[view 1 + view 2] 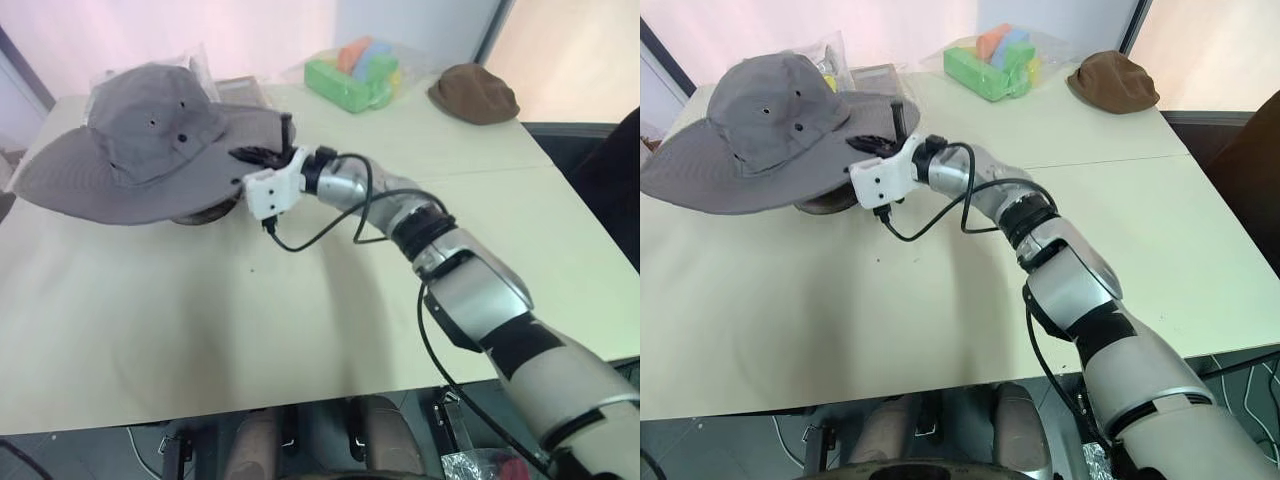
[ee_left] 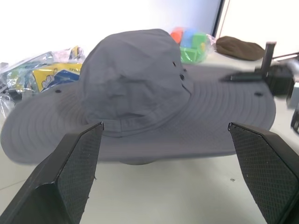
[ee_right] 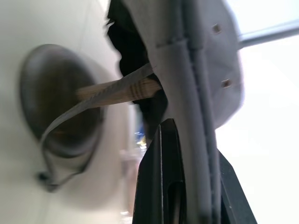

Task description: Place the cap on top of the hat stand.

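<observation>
right arm (image 1: 480,300) extended, tool (image 1: 268,152) clamped | left tool (image 2: 163,154) fingers spread wide

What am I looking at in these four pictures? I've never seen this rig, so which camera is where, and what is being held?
This is a two-armed humanoid robot. Two pictures come from a stereo camera on its head, looking down over a pale table. The other two come from cameras on its wrists, looking along each end effector's black fingers.

In the head views, the right end effector is shut on the brim of the grey cap, whose crown sits over the hat stand. The right wrist view looks under the brim at the hat stand, with its stem and round base.

The left end effector is open, holds nothing and faces the cap from the side.

A brown cap and a bag of coloured blocks lie at the table's far side.
</observation>
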Controlling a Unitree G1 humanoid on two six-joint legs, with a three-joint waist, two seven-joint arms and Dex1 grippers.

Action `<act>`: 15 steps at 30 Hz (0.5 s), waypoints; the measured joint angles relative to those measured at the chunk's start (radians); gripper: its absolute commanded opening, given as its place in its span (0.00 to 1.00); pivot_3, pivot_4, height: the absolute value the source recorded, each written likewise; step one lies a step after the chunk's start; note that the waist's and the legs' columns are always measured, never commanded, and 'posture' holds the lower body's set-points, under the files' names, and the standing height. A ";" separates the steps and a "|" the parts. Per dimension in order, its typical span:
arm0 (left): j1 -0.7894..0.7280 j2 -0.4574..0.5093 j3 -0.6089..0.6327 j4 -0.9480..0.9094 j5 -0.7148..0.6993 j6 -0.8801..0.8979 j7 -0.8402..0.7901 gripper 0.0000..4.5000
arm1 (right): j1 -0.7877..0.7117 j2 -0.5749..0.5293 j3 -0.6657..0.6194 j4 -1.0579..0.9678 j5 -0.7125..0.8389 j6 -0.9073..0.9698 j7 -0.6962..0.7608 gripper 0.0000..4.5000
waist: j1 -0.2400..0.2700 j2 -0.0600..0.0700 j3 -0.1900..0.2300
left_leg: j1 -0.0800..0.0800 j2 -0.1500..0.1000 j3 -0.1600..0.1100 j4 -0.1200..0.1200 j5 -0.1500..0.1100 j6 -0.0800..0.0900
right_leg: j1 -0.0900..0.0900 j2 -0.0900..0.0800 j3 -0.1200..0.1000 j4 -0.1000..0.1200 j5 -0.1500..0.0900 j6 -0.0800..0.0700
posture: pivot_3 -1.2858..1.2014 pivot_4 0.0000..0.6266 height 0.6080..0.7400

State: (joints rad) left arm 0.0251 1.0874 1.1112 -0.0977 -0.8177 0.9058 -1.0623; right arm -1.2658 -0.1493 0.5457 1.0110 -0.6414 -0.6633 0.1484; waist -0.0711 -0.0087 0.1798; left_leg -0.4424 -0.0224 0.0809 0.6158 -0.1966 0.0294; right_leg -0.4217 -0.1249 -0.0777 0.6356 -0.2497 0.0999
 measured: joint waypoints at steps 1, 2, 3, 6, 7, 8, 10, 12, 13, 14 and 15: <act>0.000 0.005 0.000 0.001 0.000 0.000 -0.001 1.00 | 0.017 0.002 0.008 0.000 -0.015 0.004 -0.021 0.00 | 0.000 0.000 0.000 | 0.000 0.000 0.000 0.000 0.000 0.000 | 0.000 0.000 0.000 0.000 0.000 0.000 | 0.52 0.24 0.96; 0.000 0.012 0.000 0.002 0.001 0.000 -0.003 1.00 | 0.029 0.003 0.016 -0.001 -0.028 0.008 -0.043 0.00 | 0.000 0.000 0.000 | 0.000 0.000 0.000 0.000 0.000 0.000 | 0.000 0.000 0.000 0.000 0.000 0.000 | 0.52 0.24 0.96; 0.000 0.018 0.000 0.004 0.001 0.000 -0.005 1.00 | 0.039 0.004 0.027 -0.003 -0.047 0.013 -0.070 0.00 | 0.000 0.000 0.000 | 0.000 0.000 0.000 0.000 0.000 0.000 | 0.000 0.000 0.000 0.000 0.000 0.000 | 0.52 0.24 0.96; 0.006 0.030 0.000 0.007 0.004 -0.001 -0.014 1.00 | 0.057 0.008 0.052 -0.010 -0.099 0.030 -0.142 0.00 | 0.000 0.000 0.000 | 0.000 0.000 0.000 0.000 -0.001 -0.002 | -0.001 0.000 0.000 0.000 0.000 0.000 | 0.52 0.24 0.96; 0.016 0.034 0.000 0.008 0.009 -0.003 -0.021 1.00 | 0.060 0.006 0.064 -0.018 -0.123 0.039 -0.172 0.00 | 0.000 0.000 0.000 | 0.000 0.000 0.000 0.000 -0.001 -0.002 | -0.001 0.000 0.000 0.000 0.000 0.000 | 0.52 0.24 0.96; 0.022 0.034 0.000 0.009 0.014 -0.004 -0.026 1.00 | 0.060 0.004 0.073 -0.022 -0.140 0.045 -0.192 0.00 | 0.000 0.000 0.000 | 0.000 0.000 0.000 0.000 -0.001 -0.002 | -0.001 0.000 0.000 0.000 0.000 0.000 | 0.52 0.24 0.96; 0.036 0.035 0.000 0.012 0.024 -0.016 -0.036 1.00 | 0.058 -0.001 0.081 -0.026 -0.170 0.052 -0.229 0.00 | 0.000 0.000 0.000 | 0.000 0.000 0.000 0.000 -0.001 -0.003 | -0.001 0.000 0.000 0.000 0.000 -0.001 | 0.52 0.24 0.96; 0.043 0.034 0.000 0.017 0.034 -0.025 -0.046 1.00 | 0.048 -0.011 0.094 -0.026 -0.190 0.060 -0.251 0.06 | 0.001 0.000 0.000 | 0.000 0.000 0.000 0.000 -0.001 -0.003 | -0.001 0.000 0.000 0.000 0.000 -0.001 | 0.52 0.24 0.96; 0.043 0.034 -0.001 0.017 0.039 -0.028 -0.047 1.00 | 0.040 -0.015 0.095 -0.026 -0.197 0.059 -0.254 0.13 | 0.001 0.000 0.000 | 0.000 0.000 0.000 0.000 -0.001 -0.003 | -0.001 0.000 0.000 0.000 0.000 -0.001 | 0.52 0.24 0.96; 0.043 0.034 -0.004 0.017 0.043 -0.032 -0.048 1.00 | 0.034 -0.019 0.095 -0.026 -0.198 0.056 -0.253 0.20 | 0.001 0.000 0.000 | 0.000 0.000 0.000 0.000 -0.001 -0.003 | 0.000 0.001 0.000 0.000 0.000 -0.001 | 0.52 0.24 0.96; 0.043 0.034 -0.011 0.017 0.046 -0.039 -0.049 1.00 | 0.028 -0.025 0.095 -0.026 -0.198 0.051 -0.247 0.29 | 0.001 0.000 0.000 | 0.000 0.000 0.000 0.000 -0.001 -0.003 | 0.000 0.001 0.000 0.000 0.000 -0.001 | 0.52 0.24 0.96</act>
State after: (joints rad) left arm 0.0685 1.1218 1.1001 -0.0810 -0.7720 0.8666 -1.1113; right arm -1.2378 -0.1740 0.6410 0.9850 -0.8391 -0.6122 -0.0986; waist -0.0702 -0.0090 0.1798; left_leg -0.4424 -0.0223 0.0808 0.6158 -0.1973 0.0268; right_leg -0.4221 -0.1243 -0.0778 0.6356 -0.2496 0.0992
